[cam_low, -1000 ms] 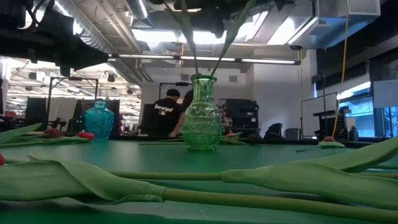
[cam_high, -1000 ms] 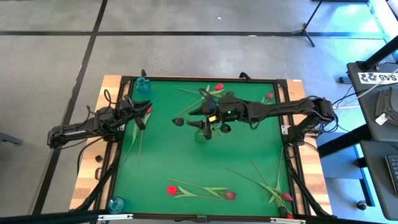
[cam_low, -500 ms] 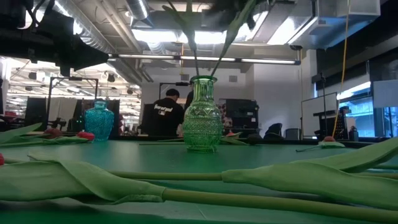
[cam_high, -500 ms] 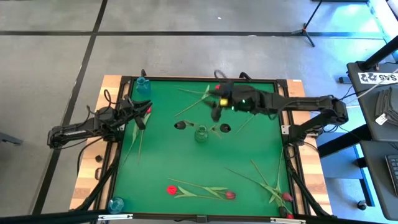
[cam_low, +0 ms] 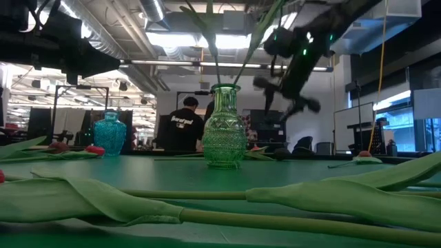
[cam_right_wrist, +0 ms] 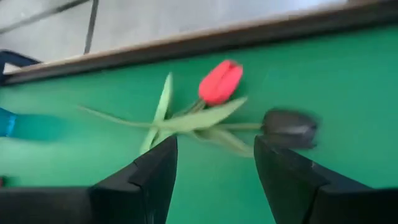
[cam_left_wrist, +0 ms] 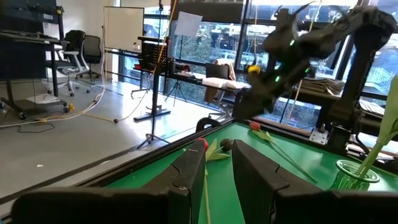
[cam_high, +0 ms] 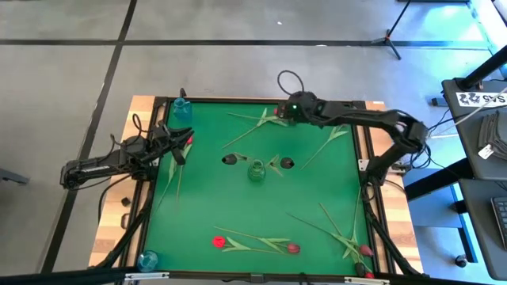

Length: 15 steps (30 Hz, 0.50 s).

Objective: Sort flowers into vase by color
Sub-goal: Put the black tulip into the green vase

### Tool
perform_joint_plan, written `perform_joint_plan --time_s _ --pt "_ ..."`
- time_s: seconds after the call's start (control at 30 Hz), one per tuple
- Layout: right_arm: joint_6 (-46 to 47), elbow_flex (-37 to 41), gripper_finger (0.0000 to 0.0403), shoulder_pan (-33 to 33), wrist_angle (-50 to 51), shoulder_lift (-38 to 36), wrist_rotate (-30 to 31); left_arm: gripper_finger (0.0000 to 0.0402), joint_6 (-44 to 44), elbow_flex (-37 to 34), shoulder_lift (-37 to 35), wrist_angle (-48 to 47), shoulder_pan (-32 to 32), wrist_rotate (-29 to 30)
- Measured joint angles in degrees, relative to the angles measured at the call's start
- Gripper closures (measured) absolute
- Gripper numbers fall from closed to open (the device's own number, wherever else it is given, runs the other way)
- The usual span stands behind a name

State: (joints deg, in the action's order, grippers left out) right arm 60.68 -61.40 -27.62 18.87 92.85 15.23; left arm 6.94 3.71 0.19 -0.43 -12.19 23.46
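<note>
A green glass vase (cam_high: 256,170) stands mid-table with two dark tulips in it, their heads (cam_high: 228,159) drooping to either side; it also shows in the low view (cam_low: 224,127). My right gripper (cam_high: 290,108) is open and empty above the table's far edge. Below it, a red tulip (cam_right_wrist: 219,82) and a dark tulip (cam_right_wrist: 288,127) lie on the mat, with the open fingers (cam_right_wrist: 140,180) over their stems. My left gripper (cam_high: 179,150) waits open at the left edge, beside a red tulip (cam_left_wrist: 202,144).
A blue vase (cam_high: 181,111) stands at the far left corner and another (cam_high: 148,259) at the near left. Loose tulips lie near the front edge: a red one (cam_high: 219,241), a maroon one (cam_high: 293,248) and more at the near right (cam_high: 364,250). A person (cam_low: 182,127) stands behind the table.
My right gripper has left the green vase and gone toward the table's far edge, still moving toward the red and dark tulips lying there. The two dark tulips stay standing in the vase.
</note>
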Motion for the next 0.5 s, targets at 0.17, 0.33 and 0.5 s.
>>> perform_joint_plan --time_s 0.17,0.33,0.5 --pt "8.7 0.2 0.0189 0.3 -5.3 5.9 -0.6 0.0323 0.0 0.0 0.0 0.0 0.0 0.0" --pt "18.8 0.2 0.0189 -0.7 -7.3 10.0 0.6 0.0323 0.0 0.0 0.0 0.0 0.0 0.0" --pt "24.8 0.2 0.0189 -1.4 -7.2 12.2 2.0 0.0323 0.0 0.0 0.0 0.0 0.0 0.0"
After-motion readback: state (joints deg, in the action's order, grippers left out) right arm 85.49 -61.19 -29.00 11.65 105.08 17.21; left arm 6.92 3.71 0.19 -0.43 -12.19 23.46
